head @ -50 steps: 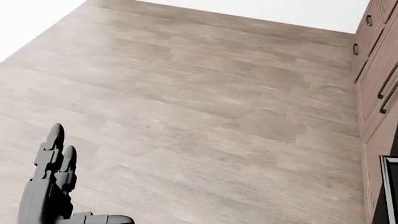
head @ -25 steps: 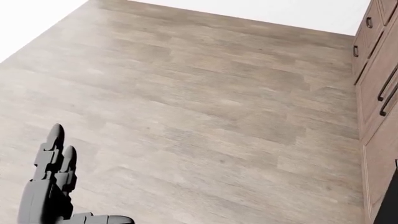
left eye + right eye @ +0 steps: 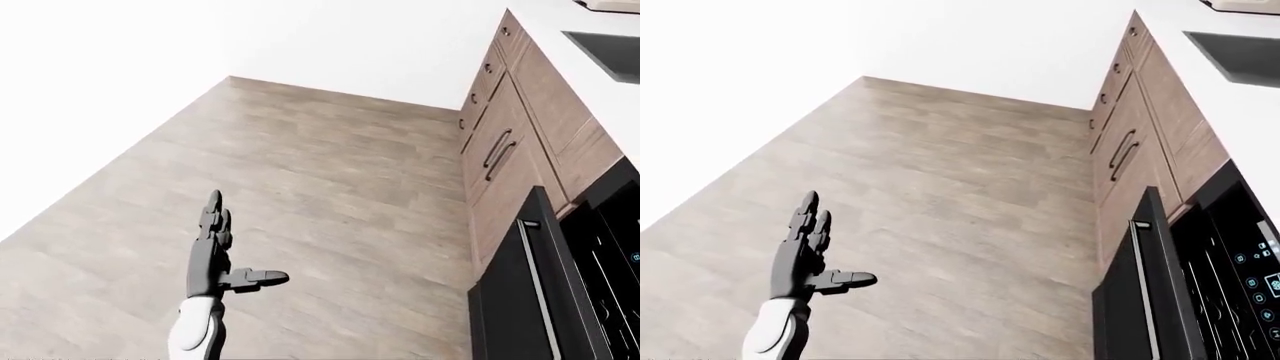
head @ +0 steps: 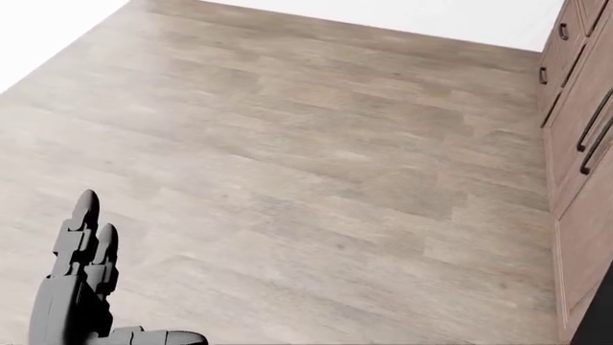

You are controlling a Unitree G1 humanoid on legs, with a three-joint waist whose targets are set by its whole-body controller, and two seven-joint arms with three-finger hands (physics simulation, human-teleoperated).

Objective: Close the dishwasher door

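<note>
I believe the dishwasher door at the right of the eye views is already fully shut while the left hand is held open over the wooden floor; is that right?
Not quite: the dishwasher door is not shut. The right-eye view shows it hanging ajar, tilted out from the cabinets, with the dark interior and control panel exposed beside it. The rest holds: the left hand is open, fingers close together, over the wooden floor.

We find no words, brands or numbers we can read — the dishwasher's control strip carries small lit symbols at the right-eye view's right edge, too small to tell.
</note>
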